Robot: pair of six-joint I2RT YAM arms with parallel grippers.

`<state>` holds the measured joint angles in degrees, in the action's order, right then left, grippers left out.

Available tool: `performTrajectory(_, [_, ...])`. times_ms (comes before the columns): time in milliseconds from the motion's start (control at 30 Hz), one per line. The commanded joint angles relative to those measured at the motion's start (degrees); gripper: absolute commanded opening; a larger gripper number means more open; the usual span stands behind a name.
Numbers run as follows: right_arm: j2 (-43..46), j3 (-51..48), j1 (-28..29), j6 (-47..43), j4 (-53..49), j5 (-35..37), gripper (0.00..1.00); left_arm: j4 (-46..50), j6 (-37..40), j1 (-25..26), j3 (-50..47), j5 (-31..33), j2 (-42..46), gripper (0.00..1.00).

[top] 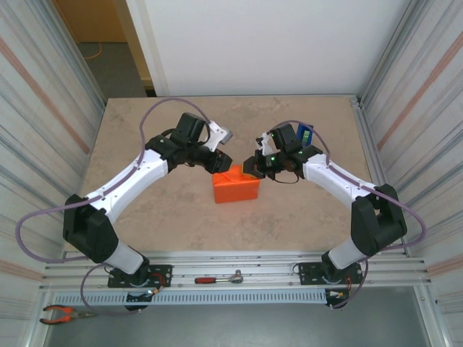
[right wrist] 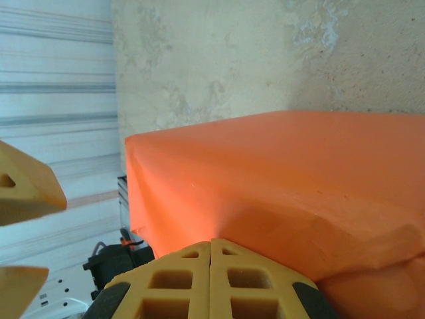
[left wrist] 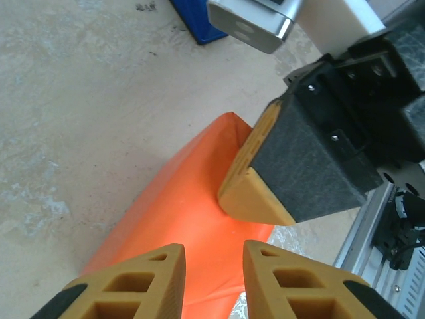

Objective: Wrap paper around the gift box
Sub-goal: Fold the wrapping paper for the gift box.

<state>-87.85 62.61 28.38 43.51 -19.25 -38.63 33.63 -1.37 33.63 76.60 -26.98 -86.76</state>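
One gift box point(top: 236, 189) sat near the ctr of the desk point(top: 159, 210), between the two arms. It was fully skinned in orange paper point(top: 233, 172). It was low and squarish. In the top view its slightly longer side ran approx left-right, w/ the right end turned a little toward the far edge. One ridge of paper stood up along the top at the rear.

Two hands met at the box's far side. The left hand point(top: 221, 163) hung over the rear-left top corner. In its own wrist view its fingers point(left wrist: 126, 282) stood partly apart, w/ orange surface showing in the gap and nothing visibly clamped. I could not tell whether they touched the paper. The right hand point(top: 253, 166) was at the rear-right corner. Its fingers point(right wrist: 182, 279) were nearly closed w/ the orange paper pinched between. In the left wrist view its tip pressed on the paper's upper edge.

One blue tape dispenser point(top: 305, 134) stood just behind the right arm, apart from the box.

On the rail at the near edge lay one red-handled ratchet point(top: 219, 278). One pair of orange-handled pliers point(top: 64, 314) lay at the near left.
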Motion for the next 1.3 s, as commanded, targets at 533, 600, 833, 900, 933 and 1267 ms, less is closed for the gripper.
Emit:
performTrajectory(533, [-0.71,-2.1,-0.61,1.03,-4.22,2.42,0.0,0.89,4.72,5.63,-5.95,7.6,-0.51,0.29])
performTrajectory(600, [-0.78,-1.87,-0.61,1.12,-4.22,2.22,0.0,0.83,5.54,6.17,-6.43,8.75,-0.54,0.29])
performTrajectory(833, [-1.09,1.25,-0.74,1.14,-5.16,1.54,0.0,1.05,6.38,6.91,-7.49,10.88,-0.3,0.28])
performTrajectory(900, [-1.05,2.92,-0.96,1.01,-5.6,1.27,0.0,0.92,6.42,6.97,-7.8,11.22,-0.17,0.28])
performTrajectory(933, [-1.09,3.66,-1.11,0.93,-5.79,1.18,0.0,0.93,6.38,7.04,-7.86,11.23,-0.13,0.28])
performTrajectory(1267, [-1.0,10.24,-0.04,1.12,-7.43,0.65,0.0,0.4,5.87,7.42,-8.9,11.43,0.0,0.28])
